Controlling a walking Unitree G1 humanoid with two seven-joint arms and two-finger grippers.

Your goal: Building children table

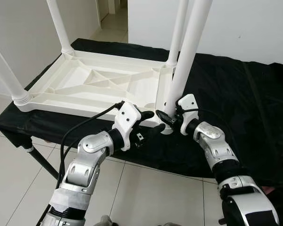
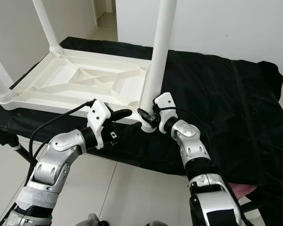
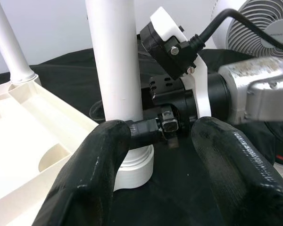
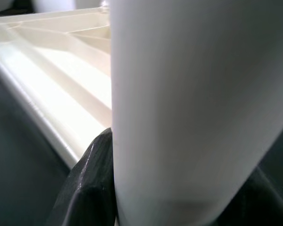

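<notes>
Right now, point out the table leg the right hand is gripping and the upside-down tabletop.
table leg (image 1: 186, 56), left eye view, middle of its shaft
tabletop (image 1: 70, 82), left eye view, ribbed underside
right hand (image 1: 166, 116), left eye view, between fingertips

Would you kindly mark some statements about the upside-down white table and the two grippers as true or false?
1. The white tabletop lies upside down on a black cloth. True.
2. The right gripper is closed around the near-corner leg. True.
3. The left gripper grips that leg too. False: its fingers are open and hold nothing, close to the leg's base.
4. The tabletop has no legs fitted. False: legs stand up at its corners, for example the far-left leg.
5. The cloth is red. False: it is black.
</notes>
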